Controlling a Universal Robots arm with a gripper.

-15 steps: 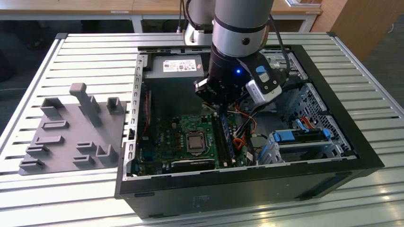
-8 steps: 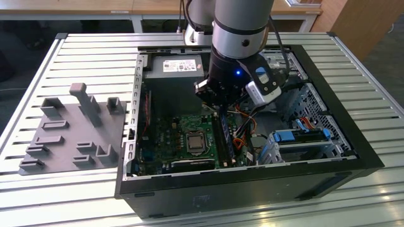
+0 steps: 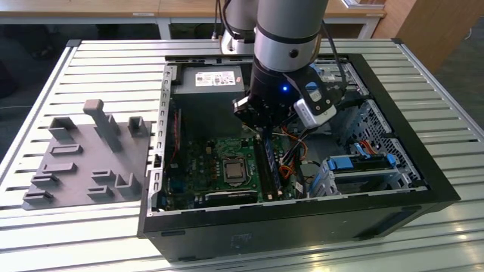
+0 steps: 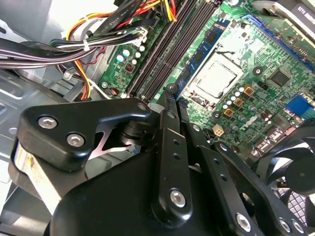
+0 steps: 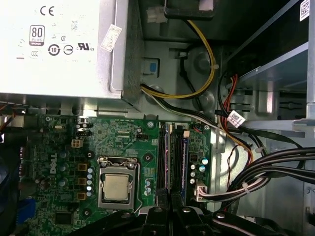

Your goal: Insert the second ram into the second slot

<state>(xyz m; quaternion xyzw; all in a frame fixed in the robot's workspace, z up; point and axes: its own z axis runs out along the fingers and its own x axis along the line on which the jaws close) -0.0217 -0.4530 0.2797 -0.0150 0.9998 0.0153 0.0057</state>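
My gripper point(image 4: 172, 96) is pinched nearly shut and seems to grip nothing. Its tips are at one end of the ram stick point(image 4: 197, 56), which stands in a slot right beside the processor socket point(image 4: 216, 78). Pressing on that end alone could seat the stick crooked or flex the board.

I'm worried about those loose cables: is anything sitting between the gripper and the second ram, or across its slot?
Nothing visible does. In the first wrist view the gripper sits right at one end of the second ram, which stands along its slot. The cables run beside it, not across it.
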